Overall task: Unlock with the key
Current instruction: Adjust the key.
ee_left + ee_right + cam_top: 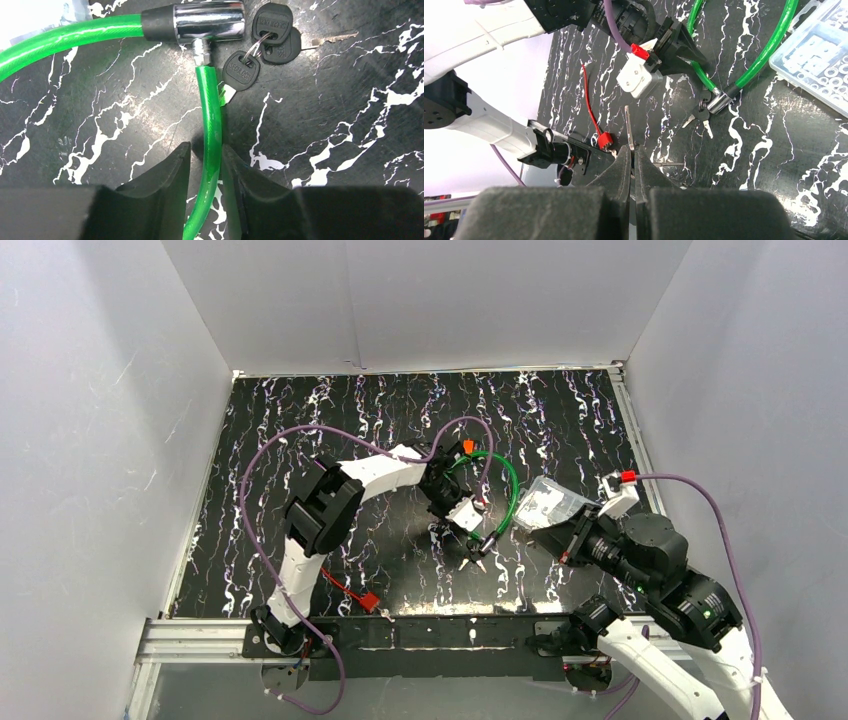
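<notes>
**L gripper round the cable below the lock, R gripper pinching a metal strip**

L gripper (206,146) was narrow, fingers either side of the green cable (212,115) just below the chrome lock barrel (210,22). One finger looked to be touching the cable and the other had a thin dark gap, so a firm clamp can't be called. This spot was prob. picked to pin the lock to the worktop (325,150) so the barrel wouldn't twist when a key turned.

Key bunch (272,25): three black-headed keys on one ring, lying at the barrel's end. Top key sat right against the barrel end and was maybe in the keyhole, can't tell. The other two lay flat on the worktop, one beside the cable.

R gripper (633,150) was pressed closed on a thin metal strip (627,125) sticking out past its tips. Strip was poss. a key blade seen edge-on, not sure. It was near the lock but not touching, w/ the strip pointing past the lock's side rather than at it. Holding it out front would leave the tip free to aim.

Container: clear plastic box (819,55) just beside the cable loop, at the far right. It held rows of small ring-shaped bits, prob. washers. Lid state unclear.

Unlock not done, since the cable end was seated in the barrel.
</notes>
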Robot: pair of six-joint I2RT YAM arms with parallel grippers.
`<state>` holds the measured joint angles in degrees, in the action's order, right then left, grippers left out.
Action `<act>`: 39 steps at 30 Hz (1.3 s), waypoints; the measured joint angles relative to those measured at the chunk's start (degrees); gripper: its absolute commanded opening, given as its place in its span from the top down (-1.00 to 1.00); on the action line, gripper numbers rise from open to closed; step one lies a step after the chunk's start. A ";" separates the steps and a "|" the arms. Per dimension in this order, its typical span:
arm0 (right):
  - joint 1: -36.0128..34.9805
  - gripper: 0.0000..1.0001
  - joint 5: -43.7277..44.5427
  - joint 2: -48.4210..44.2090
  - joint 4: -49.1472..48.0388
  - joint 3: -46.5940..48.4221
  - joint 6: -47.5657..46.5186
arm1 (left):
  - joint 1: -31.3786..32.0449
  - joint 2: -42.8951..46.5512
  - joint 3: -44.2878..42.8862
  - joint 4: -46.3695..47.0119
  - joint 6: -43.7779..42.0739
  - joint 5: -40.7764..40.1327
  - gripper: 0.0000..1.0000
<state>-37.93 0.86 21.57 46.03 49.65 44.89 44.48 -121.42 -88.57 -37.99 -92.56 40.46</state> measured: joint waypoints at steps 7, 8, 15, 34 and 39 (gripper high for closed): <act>0.00 0.97 1.47 -0.66 2.17 2.33 0.24 | 0.98 -0.56 -1.66 -0.82 2.68 -2.47 0.29; 0.00 0.97 1.56 -0.67 2.27 2.44 0.24 | 1.22 -0.56 -1.75 -0.86 3.31 -2.72 0.39; 0.00 0.97 2.03 -1.24 3.69 2.65 0.19 | 2.99 -0.85 -2.37 -1.51 9.08 -4.44 1.00; 0.00 0.97 -0.09 5.46 3.37 8.80 -4.37 | -6.48 23.52 -6.09 -1.17 43.38 -9.30 1.00; 0.00 0.97 -6.07 9.24 0.02 8.43 -4.83 | -7.78 42.26 3.22 -4.85 43.56 -10.22 1.00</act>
<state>-37.93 -5.21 30.80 46.05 58.08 40.06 36.69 -79.16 -85.35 -42.85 -49.00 30.24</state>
